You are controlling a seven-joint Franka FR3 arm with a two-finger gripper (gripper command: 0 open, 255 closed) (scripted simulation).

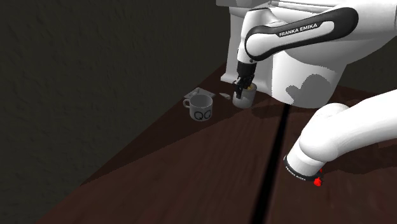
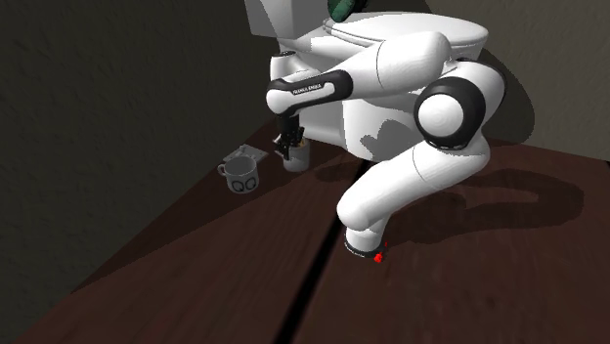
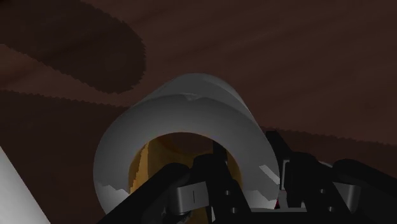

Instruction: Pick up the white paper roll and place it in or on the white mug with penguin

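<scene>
Paper roll (image 1: 243,97) first: we see it upright on the dark wooden floor (image 1: 191,172), just beside the foot of the white toilet (image 1: 305,63); we cannot tell whether the two touch. From the shoulder view the black gripper (image 1: 244,84) comes straight down onto the roll's top end, with the arm's white and dark links arching over from the right of that view. In the wrist view we look into the roll (image 3: 191,102) end-on; its wall reads pale grey and its core is yellowish brown. There the gripper (image 3: 251,165) straddles that wall, one finger inside the hollow core and the other outside; as far as we can judge, the claw is pinching the roll's wall between them.

The white mug (image 1: 201,109) stands on the floor to the roll's left in the shoulder view, near it but apart; it is upright, its mouth open upward, its handle toward the left, and dark ringed markings face the camera. A flat pale sheet (image 1: 198,93) lies on the floor just behind the mug.

The second exterior view gives us the same layout: the mug (image 2: 240,176) to the left, the roll (image 2: 296,156) under the gripper (image 2: 288,147), the toilet (image 2: 459,34) behind; a dark seam (image 2: 313,264) runs along the floor (image 2: 196,264).
</scene>
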